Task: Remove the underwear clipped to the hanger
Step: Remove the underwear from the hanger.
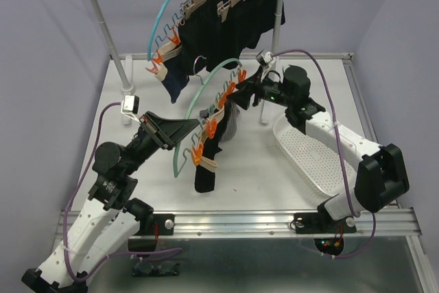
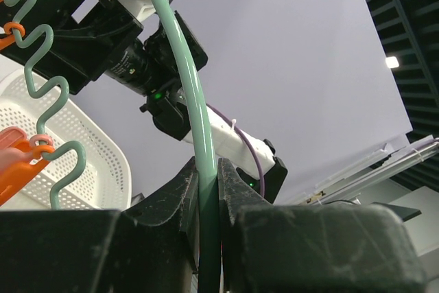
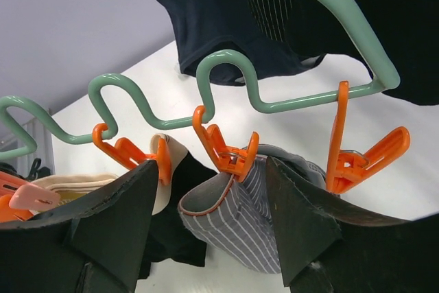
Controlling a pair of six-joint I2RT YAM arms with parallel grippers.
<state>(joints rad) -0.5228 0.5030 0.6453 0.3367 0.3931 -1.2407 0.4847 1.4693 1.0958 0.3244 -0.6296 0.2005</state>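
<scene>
A mint-green hanger with a wavy lower bar is held above the table. My left gripper is shut on its curved rod. Orange clips hang from the wavy bar. One clip holds grey striped underwear. The clip beside it holds black underwear with a beige waistband. My right gripper is open, one finger on each side of the striped piece just below its clip. In the top view the striped piece and the black piece hang between the left gripper and the right gripper.
A white perforated basket lies at the right of the table. At the back, a rack on white poles carries a blue hanger and wooden hangers with dark garments, close behind the held hanger.
</scene>
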